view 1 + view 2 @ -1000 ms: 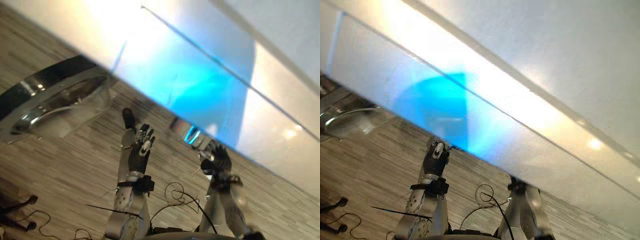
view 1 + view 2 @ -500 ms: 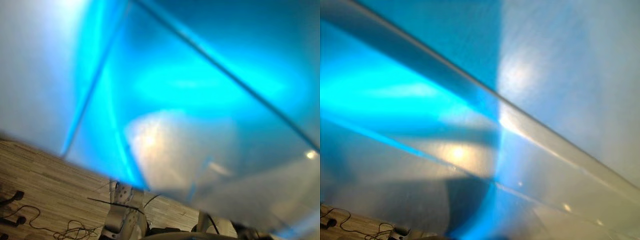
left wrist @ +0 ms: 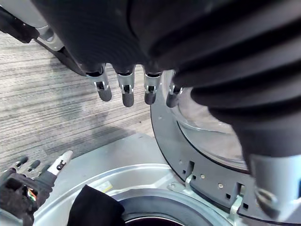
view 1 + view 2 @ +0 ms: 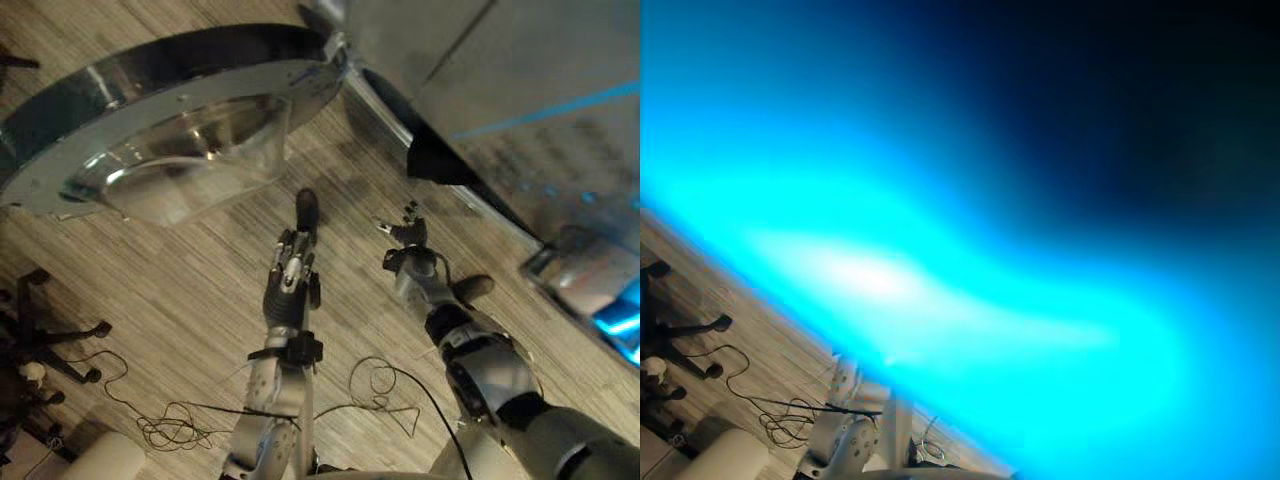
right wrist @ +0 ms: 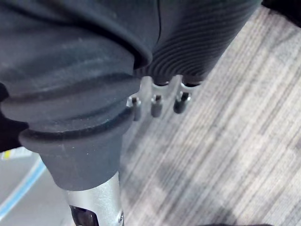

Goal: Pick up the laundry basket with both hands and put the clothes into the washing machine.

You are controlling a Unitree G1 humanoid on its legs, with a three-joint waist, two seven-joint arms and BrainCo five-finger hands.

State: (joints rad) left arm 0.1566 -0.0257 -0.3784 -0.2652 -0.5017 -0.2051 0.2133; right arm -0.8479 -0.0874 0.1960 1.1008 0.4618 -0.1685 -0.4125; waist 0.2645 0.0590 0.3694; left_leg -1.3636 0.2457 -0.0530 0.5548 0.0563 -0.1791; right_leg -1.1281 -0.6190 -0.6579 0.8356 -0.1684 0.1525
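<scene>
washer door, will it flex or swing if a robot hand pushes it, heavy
The door looks rigid, a metal-looking ring round a thick clear bowl: probably no flex, rather heavy for its size. It stands open beside the washer, so a push would likely swing it. The glossy bowl may be slippery.

Nothing written can be read here. The washing machine has rows of faint dark print on its grey front panel, beside a blue-lit strip, but they are too blurred to make out. A small yellow label sits on the rim of its door opening, its print too small to tell.
</scene>
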